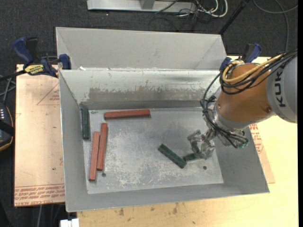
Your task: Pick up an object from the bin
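Gripper (202, 146) low over the right part of the bin (142, 178) floor, arm coming in from the right under an orange cover. Open or closed: cannot tell from this angle.

Directly at its tip: a short dark green piece (191, 157), lying flat. Nothing visibly gripped. Its left end comes up against the lower end of a longer dark green bar (170, 154), which lies diagonally toward mid-floor; contact between the two is uncertain.

Rest of the floor, well apart from the gripper:
- red-brown bar (127, 113) lying flat along the back wall
- dark green stick (85, 123) by the left wall
- two red-brown sticks (99, 150) side by side near the left wall, touching along their length
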Controlling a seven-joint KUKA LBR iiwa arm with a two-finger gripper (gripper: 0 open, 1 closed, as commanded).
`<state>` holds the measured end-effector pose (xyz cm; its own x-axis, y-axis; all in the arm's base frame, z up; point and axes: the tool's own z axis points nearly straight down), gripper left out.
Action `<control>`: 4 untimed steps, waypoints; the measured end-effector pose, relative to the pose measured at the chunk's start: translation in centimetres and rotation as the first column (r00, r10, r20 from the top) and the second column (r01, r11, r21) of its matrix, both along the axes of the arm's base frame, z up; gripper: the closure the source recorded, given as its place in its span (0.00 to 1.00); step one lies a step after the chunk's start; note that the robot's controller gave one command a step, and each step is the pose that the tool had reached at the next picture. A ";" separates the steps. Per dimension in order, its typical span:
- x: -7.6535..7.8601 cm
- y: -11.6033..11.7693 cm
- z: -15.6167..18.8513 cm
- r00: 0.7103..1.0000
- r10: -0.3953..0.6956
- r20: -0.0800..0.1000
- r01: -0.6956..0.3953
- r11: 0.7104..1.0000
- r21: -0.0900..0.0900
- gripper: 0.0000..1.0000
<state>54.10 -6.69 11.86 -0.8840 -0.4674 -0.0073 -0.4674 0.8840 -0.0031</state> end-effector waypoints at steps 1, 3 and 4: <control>-4.9 -0.1 -4.7 0.999 -0.053 0.011 0.053 0.999 0.002 0.00; -5.4 -0.1 -4.9 0.999 -0.052 -0.006 0.052 0.999 0.001 1.00; -4.7 0.0 -4.9 0.999 -0.040 -0.008 0.040 0.999 0.001 1.00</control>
